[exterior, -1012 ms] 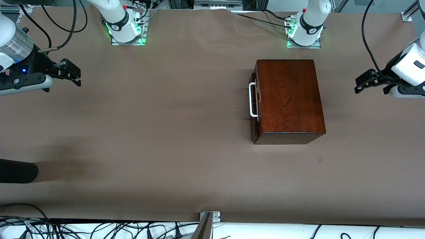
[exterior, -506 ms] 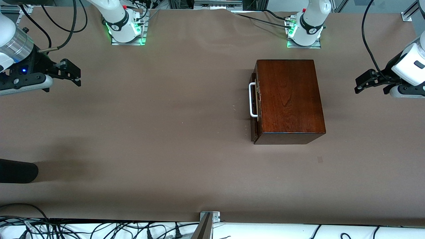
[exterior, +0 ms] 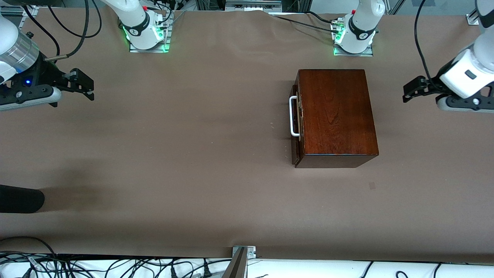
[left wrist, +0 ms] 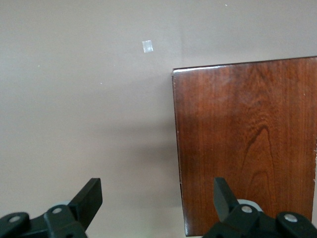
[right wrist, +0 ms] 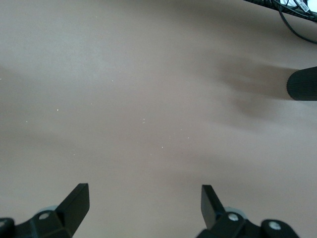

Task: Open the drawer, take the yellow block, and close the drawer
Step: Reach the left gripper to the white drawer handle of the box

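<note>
Claw of the left arm (exterior: 410, 89), black and two-fingered, hangs with its fingers spread wide and nothing between them, in the upper part of the front view at the left arm's end of the frame. It is over bare brown table (exterior: 193, 154), apart from the dark reddish-brown glossy wooden box (exterior: 337, 116). The left wrist view shows the same left claw (left wrist: 156, 191) along its lower edge, with the box's top (left wrist: 247, 144) ahead of it.

The drawer (exterior: 296, 127) sits in the box's side that faces the right arm's end of the table. Its dark front is pushed in or very nearly so, and its white U-shaped bar handle (exterior: 294, 116) stands out from it.

A small pale square patch (exterior: 371, 185) lies on the table nearer the front camera than the box.

The right claw (exterior: 83, 85) hangs idle over the table at the right arm's end, fingers spread and empty. A black rounded cylinder end (exterior: 19, 199) pokes in lower down at that same edge.
</note>
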You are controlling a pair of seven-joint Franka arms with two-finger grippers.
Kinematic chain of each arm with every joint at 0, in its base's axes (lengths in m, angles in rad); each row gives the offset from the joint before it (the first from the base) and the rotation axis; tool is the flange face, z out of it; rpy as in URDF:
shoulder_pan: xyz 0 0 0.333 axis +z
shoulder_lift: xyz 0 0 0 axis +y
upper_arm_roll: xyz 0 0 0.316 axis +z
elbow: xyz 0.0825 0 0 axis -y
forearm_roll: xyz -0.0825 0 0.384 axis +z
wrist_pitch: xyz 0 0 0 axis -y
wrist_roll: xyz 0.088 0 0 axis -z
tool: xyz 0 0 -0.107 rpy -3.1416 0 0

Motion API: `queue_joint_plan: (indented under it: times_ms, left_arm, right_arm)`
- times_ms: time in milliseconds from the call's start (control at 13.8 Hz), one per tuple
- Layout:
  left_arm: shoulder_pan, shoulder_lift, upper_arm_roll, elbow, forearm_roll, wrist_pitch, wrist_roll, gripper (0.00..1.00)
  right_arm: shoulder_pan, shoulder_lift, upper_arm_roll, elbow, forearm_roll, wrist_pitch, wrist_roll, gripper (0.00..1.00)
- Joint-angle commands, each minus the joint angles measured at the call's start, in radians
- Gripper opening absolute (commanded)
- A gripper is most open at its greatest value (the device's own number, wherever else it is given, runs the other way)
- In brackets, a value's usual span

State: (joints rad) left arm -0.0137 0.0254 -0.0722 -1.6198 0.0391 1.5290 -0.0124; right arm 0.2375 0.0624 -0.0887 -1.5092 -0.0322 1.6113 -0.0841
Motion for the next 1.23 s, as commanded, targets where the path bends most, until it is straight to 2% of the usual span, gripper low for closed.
queue_joint_plan:
  times_ms: [0, 361, 578, 723, 940, 1157]
  left_arm:
    - [-0.002, 0.021, -0.069, 0.031, -0.016, -0.023, -0.014, 1.0]
    - [-0.003, 0.074, -0.271, 0.034, -0.016, 0.013, -0.222, 1.0]
    - [-0.003, 0.117, -0.401, 0.032, -0.007, 0.1, -0.406, 1.0]
    - [-0.008, 0.154, -0.464, 0.031, 0.004, 0.147, -0.467, 1.0]
    - [-0.103, 0.209, -0.477, 0.026, 0.027, 0.213, -0.595, 1.0]
    - [-0.201, 0.283, -0.477, 0.024, 0.174, 0.237, -0.74, 1.0]
  right_arm:
    - [-0.009, 0.005, 0.007, 0.018, -0.012, -0.017, 0.0, 1.0]
    - [-0.009, 0.005, 0.009, 0.018, -0.012, -0.017, 0.0, 1.0]
    - [-0.009, 0.005, 0.009, 0.018, -0.012, -0.017, -0.002, 1.0]
    - [-0.009, 0.007, 0.009, 0.018, -0.012, -0.017, -0.002, 1.0]
    - [-0.009, 0.005, 0.009, 0.018, -0.012, -0.017, -0.002, 1.0]
    - [-0.009, 0.007, 0.009, 0.018, -0.012, -0.017, 0.0, 1.0]
